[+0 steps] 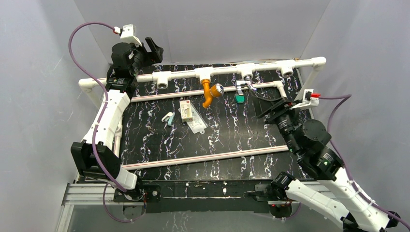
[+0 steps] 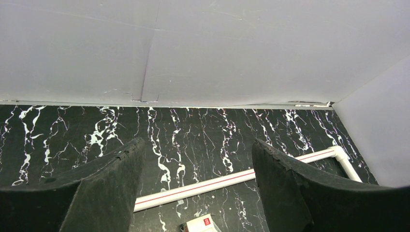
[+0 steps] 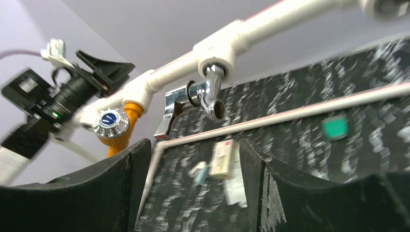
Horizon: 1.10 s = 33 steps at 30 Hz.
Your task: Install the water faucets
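The orange faucet (image 1: 209, 93) with a shiny round knob hangs from a tee socket of the white pipe (image 1: 225, 71) at the back. The chrome faucet (image 1: 244, 86) with a lever handle sits in the socket to its right. Both show in the right wrist view, orange (image 3: 117, 133) at the left, chrome (image 3: 205, 94) in the middle. My right gripper (image 1: 271, 110) is open and empty, a little in front and right of the chrome faucet. My left gripper (image 1: 151, 48) is open and empty, raised at the back left, above the pipe's left end.
A small green block (image 1: 240, 98) lies under the chrome faucet. A white box (image 1: 186, 109), a clear bag (image 1: 197, 123) and a small white-and-teal piece (image 1: 168, 117) lie mid-table. Thin white pipes (image 1: 203, 157) cross the black marbled table front and back. Grey walls stand all round.
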Each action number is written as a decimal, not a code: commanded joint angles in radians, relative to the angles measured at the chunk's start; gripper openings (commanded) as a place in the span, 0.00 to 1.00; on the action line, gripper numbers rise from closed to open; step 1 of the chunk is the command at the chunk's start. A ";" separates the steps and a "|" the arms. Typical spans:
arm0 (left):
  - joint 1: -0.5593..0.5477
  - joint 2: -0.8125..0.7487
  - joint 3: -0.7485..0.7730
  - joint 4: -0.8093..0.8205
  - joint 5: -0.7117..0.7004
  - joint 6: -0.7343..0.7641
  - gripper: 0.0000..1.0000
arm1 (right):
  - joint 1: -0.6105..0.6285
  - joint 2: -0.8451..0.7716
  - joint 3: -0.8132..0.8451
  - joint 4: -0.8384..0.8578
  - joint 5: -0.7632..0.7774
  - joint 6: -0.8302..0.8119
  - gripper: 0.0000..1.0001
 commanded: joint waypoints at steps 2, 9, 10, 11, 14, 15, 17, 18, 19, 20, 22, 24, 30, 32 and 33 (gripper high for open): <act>0.017 0.136 -0.129 -0.263 0.006 -0.003 0.78 | 0.003 0.009 0.134 -0.076 -0.036 -0.570 0.73; 0.017 0.136 -0.131 -0.264 0.005 -0.004 0.78 | 0.002 0.048 0.141 -0.108 -0.126 -1.077 0.75; 0.017 0.136 -0.130 -0.264 0.005 -0.004 0.78 | 0.003 0.052 0.134 -0.099 -0.130 -1.147 0.76; 0.017 0.137 -0.129 -0.264 0.008 -0.005 0.78 | 0.002 0.055 0.126 -0.087 -0.123 -1.212 0.77; 0.017 0.138 -0.129 -0.263 0.011 -0.006 0.78 | 0.002 0.072 0.121 -0.073 -0.151 -1.384 0.78; 0.017 0.138 -0.129 -0.264 0.010 -0.007 0.78 | 0.002 0.077 0.122 -0.067 -0.165 -1.432 0.78; 0.017 0.138 -0.129 -0.264 0.011 -0.007 0.78 | 0.003 0.087 0.112 -0.038 -0.180 -1.527 0.79; 0.017 0.139 -0.129 -0.263 0.011 -0.006 0.78 | 0.003 0.094 0.105 -0.022 -0.184 -1.574 0.79; 0.017 0.139 -0.130 -0.264 0.012 -0.006 0.78 | 0.003 0.103 0.102 -0.010 -0.189 -1.623 0.79; 0.017 0.139 -0.129 -0.264 0.012 -0.007 0.78 | 0.003 0.119 0.100 0.002 -0.188 -1.664 0.79; 0.017 0.140 -0.130 -0.264 0.013 -0.006 0.78 | 0.003 0.142 0.093 0.030 -0.189 -1.759 0.80; 0.017 0.141 -0.129 -0.263 0.014 -0.006 0.78 | 0.003 0.161 0.077 0.084 -0.181 -1.837 0.80; 0.017 0.141 -0.129 -0.262 0.016 -0.007 0.78 | 0.002 0.214 0.031 0.239 -0.151 -2.023 0.81; 0.017 0.143 -0.129 -0.263 0.016 -0.006 0.78 | 0.002 0.235 0.028 0.264 -0.146 -2.067 0.80; 0.018 0.143 -0.128 -0.262 0.017 -0.006 0.78 | 0.002 0.243 0.023 0.290 -0.141 -2.095 0.80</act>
